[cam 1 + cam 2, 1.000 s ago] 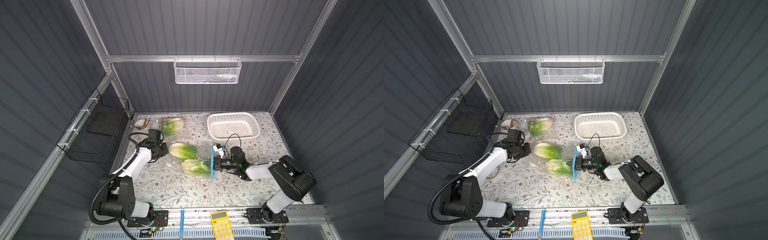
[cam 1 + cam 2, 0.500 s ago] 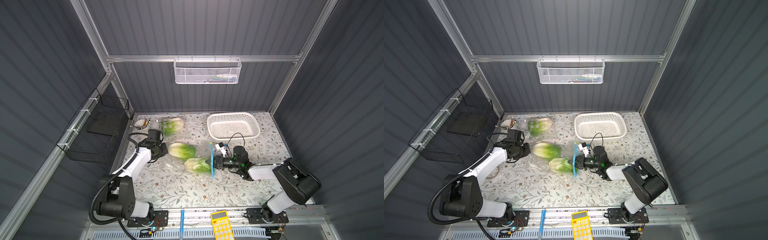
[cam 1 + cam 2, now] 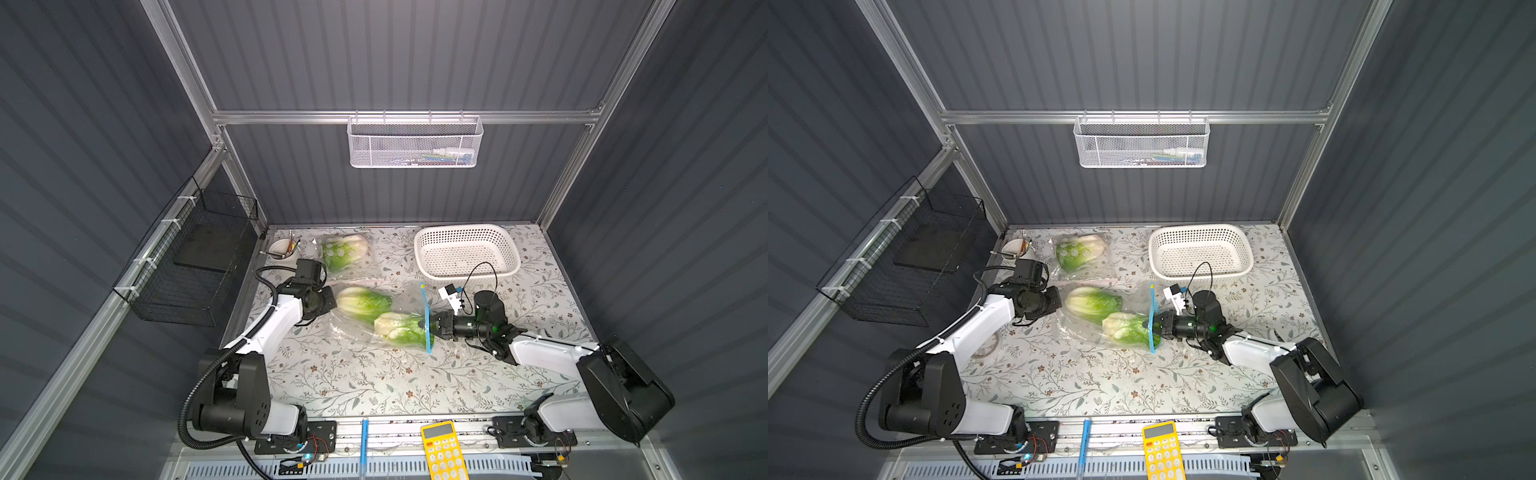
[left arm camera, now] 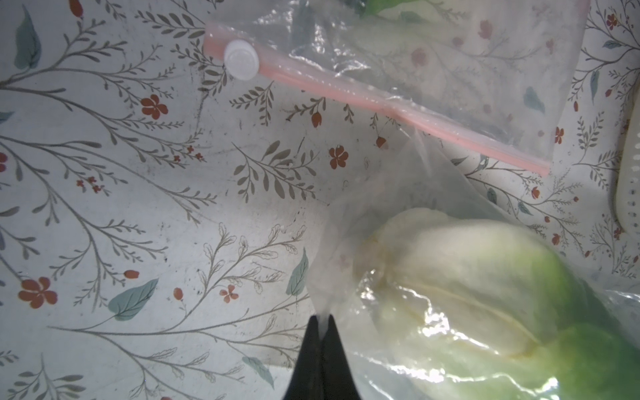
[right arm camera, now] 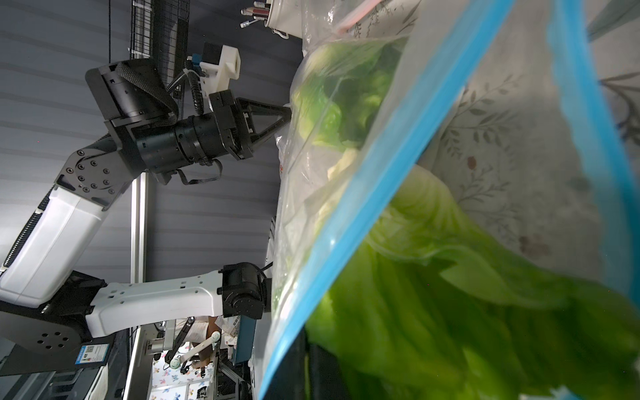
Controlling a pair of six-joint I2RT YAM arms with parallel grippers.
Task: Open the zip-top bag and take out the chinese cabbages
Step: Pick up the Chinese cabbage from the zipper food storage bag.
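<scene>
The right tool's (image 3: 435, 325) tips hide behind the clear bag's (image 3: 353, 329) blue zip strip (image 3: 426, 316) and blurred green-leaved cabbage (image 5: 450, 311); the white mesh wall basket's (image 3: 386, 145) contents are unreadable.

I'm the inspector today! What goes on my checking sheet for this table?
Surface: flowery tablecloth, slightly smudged.
Job's things: blue-zip bag open, holding middle cabbage and front cabbage; pink-zip bag looks zipped, holding back cabbage.
Clutter: white basket, empty; pen cup; yellow calculator; blue pen.
Grippers: left gripper shut on blue-zip bag's bottom corner; right gripper shut at its mouth, apparently on front cabbage's leaves.
Cables: black wire loops over right wrist; black hose along left arm.
Surroundings: white mesh basket and black wire basket hang on grey walls.
</scene>
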